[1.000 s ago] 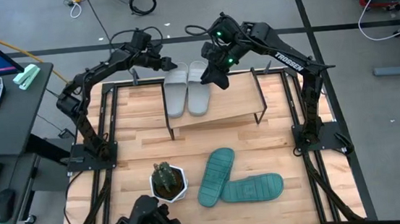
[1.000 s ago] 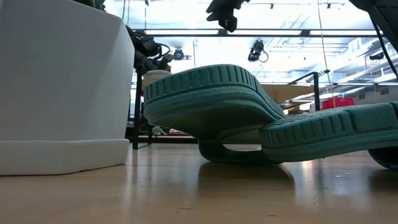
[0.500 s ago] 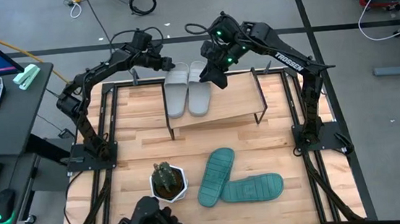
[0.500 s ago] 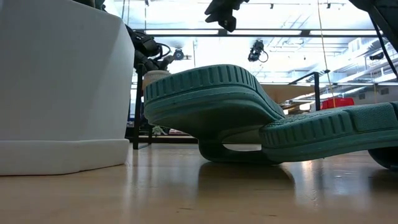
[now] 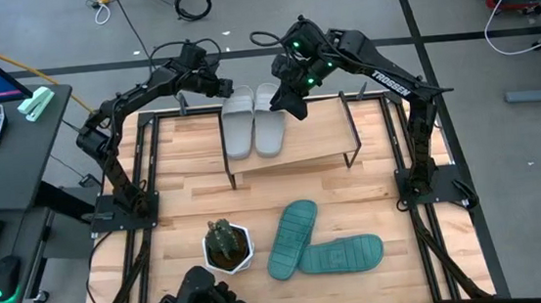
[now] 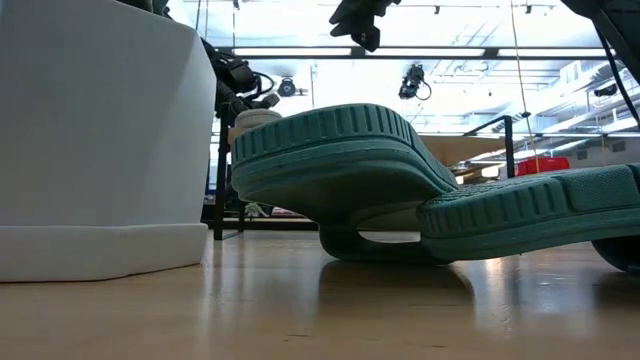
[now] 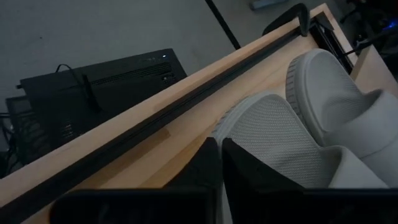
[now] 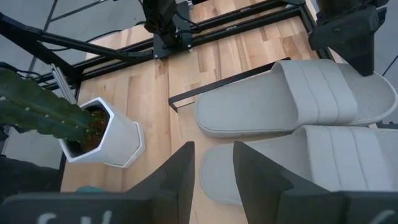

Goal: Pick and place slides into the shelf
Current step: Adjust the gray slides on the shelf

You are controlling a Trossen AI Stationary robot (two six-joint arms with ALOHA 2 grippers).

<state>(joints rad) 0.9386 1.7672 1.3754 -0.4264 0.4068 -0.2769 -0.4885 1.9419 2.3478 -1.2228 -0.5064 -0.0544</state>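
Across the butcher-block wooden tabletop (image 5: 174, 170) we see the left gripper (image 5: 215, 79), jaws closed on nothing, touching the light grey rubbery slides (image 5: 253, 120) paired on the low wooden shelf (image 5: 300, 149); the right gripper (image 5: 290, 98) hovers part-open, empty; teal green slides (image 5: 320, 243) overlap near us.

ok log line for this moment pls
left gripper: shut, at grey slides' toe end | right gripper: open above shelf | teal slides: on table

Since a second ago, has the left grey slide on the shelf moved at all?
Yes, slightly. In the high view the left grey slide has shifted a little toward the near side, against the shelf top's left edge.
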